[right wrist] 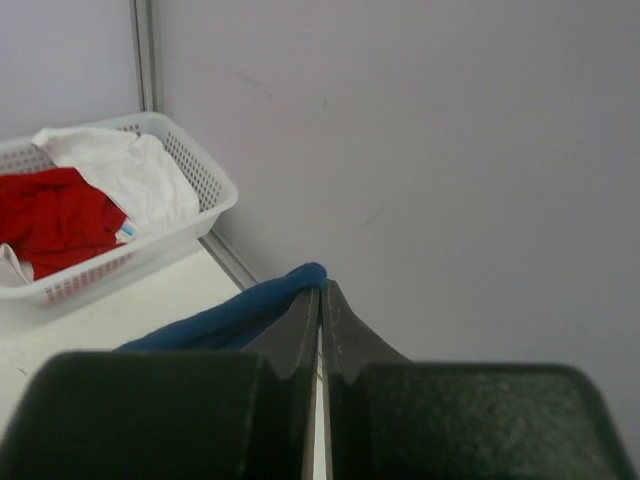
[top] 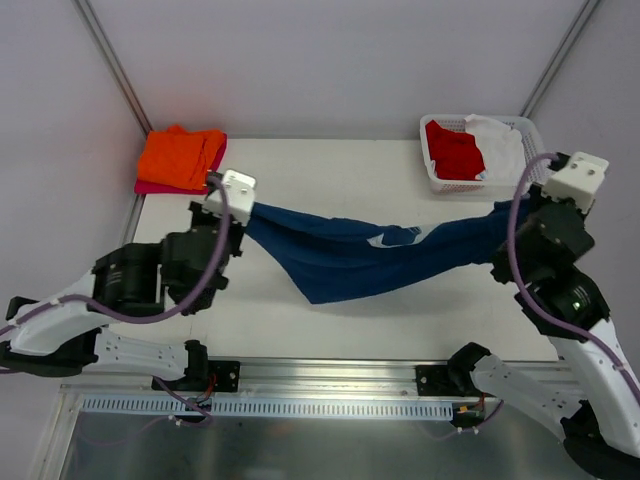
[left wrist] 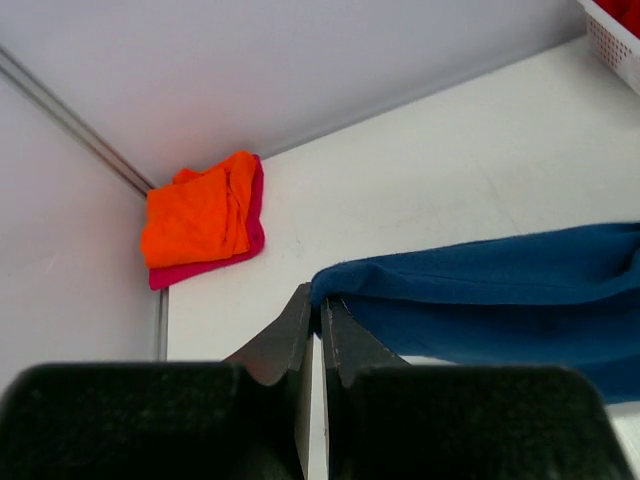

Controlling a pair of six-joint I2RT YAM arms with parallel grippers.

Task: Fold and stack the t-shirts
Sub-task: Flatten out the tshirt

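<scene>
Left wrist view. Item: left gripper (left wrist: 315,300). Fingers closed to a thin slit, pinching one end of the navy blue t-shirt (left wrist: 500,295). The cloth leaves the tips and runs off to the right as a broad band above the table (left wrist: 450,150).

Right wrist view. Item: right gripper (right wrist: 320,290). Fingers likewise pressed together, with the other end of the same shirt bunched at the tips as a small rounded fold. The cloth trails down and to the left from there.

Top external view. The navy shirt is stretched between the two grippers across the middle of the table. It is highest at each grip and sags into a wide belly between them, nearer the left arm. A pale patch shows near its centre. Whether the lowest fold rests on the table cannot be told.

Far left corner: orange t-shirt (top: 180,155), folded, lying on top of a magenta-pink t-shirt (top: 150,187), of which only an edge shows. Both are well apart from the left gripper.

Far right corner: white lattice basket (top: 440,183) holding a red t-shirt (top: 452,148) and a white t-shirt (top: 500,145), both crumpled, red on the left. The basket stands near the right gripper, just beyond it.
</scene>
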